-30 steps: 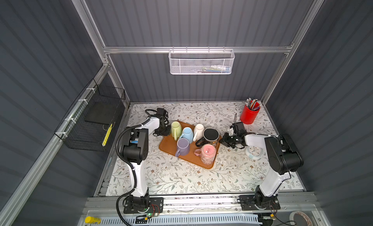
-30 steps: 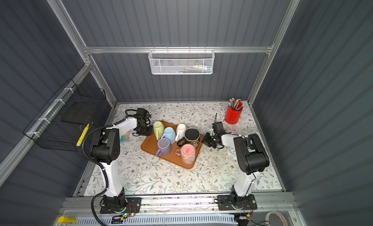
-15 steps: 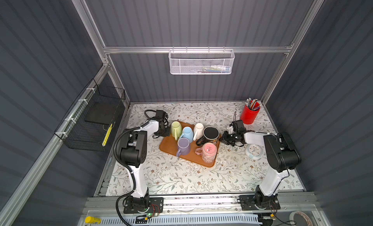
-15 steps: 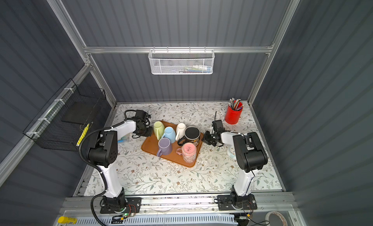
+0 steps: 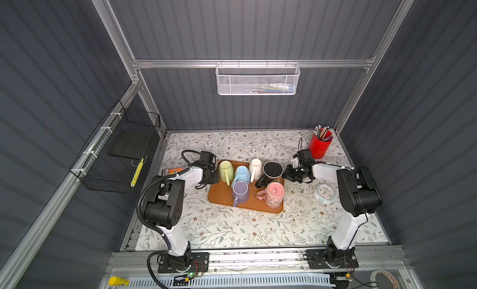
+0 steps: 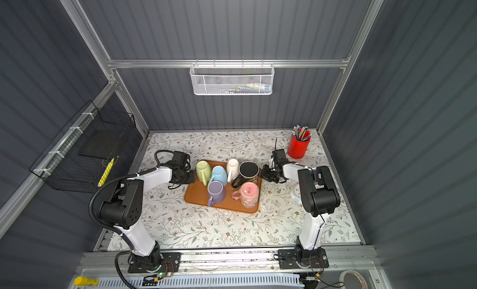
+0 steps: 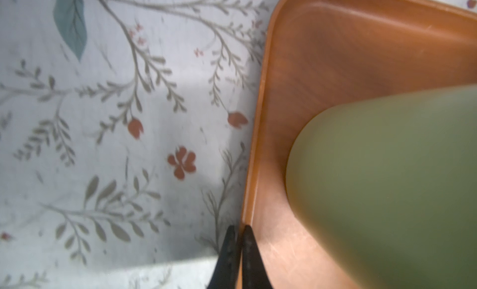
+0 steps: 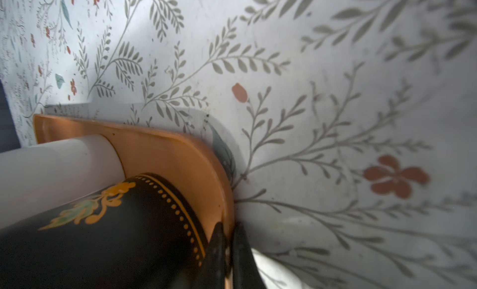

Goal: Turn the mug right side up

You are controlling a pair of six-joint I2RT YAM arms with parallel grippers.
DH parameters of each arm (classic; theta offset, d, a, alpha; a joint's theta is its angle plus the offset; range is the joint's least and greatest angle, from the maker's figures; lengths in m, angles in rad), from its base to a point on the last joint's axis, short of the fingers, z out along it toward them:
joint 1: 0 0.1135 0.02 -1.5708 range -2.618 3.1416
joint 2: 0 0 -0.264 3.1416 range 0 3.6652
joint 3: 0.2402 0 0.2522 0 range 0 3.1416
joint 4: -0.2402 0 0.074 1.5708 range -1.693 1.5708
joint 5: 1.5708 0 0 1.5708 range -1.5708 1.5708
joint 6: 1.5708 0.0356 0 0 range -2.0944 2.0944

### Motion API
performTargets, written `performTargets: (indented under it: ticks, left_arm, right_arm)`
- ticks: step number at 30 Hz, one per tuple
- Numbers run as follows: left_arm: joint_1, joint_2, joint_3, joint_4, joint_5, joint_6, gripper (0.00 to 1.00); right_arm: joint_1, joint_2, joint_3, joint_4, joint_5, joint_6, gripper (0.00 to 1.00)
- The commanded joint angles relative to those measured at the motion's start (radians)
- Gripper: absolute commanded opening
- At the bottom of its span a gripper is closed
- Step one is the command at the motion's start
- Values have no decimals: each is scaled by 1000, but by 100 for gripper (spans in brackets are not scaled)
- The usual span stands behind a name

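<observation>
Pinching tray rim (image 7: 259, 99), seemingly: left claw (image 7: 239, 228), right claw (image 8: 229, 226).

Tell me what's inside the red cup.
Pens and pencils stand in the red cup, ends sticking above its rim. Their lower parts and the cup's floor are hidden by its wall.

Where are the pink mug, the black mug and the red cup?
pink mug (image 5: 275, 191), in a top view, upper face.
black mug (image 5: 272, 169), in a top view, upper face.
red cup (image 5: 319, 149), in a top view, side wall.
</observation>
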Motion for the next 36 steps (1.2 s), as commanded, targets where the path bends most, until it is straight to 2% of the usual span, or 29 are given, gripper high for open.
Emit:
performTargets:
  ticks: [1,7,12,17,23,27,31,36]
  left_arm:
    - [-68,-18,-108,-88,76,-141,0]
    - [-123,-119,-221,-27,68,-220,0]
    - [-131,-185,-280,-7,57,-245,0]
    - [-131,-195,-269,-27,21,-236,0]
    - [-131,-245,-217,-98,-52,-218,0]
    - [-131,-305,-176,-159,-106,-205,8]
    - [-131,-363,-139,-206,-134,-201,23]
    - [-131,-399,-88,-249,-121,-200,30]
  right_arm:
    - [2,21,7,-125,19,-21,0]
    - [1,-15,-29,-153,34,-38,0]
    - [1,-31,-48,-164,46,-44,0]
    - [-5,-41,-48,-173,74,-42,0]
    - [-48,-108,-44,-200,105,-49,9]
    - [-66,-167,-37,-224,139,-52,13]
    - [-74,-215,-32,-257,153,-53,22]
    - [-80,-248,-14,-290,164,-63,32]
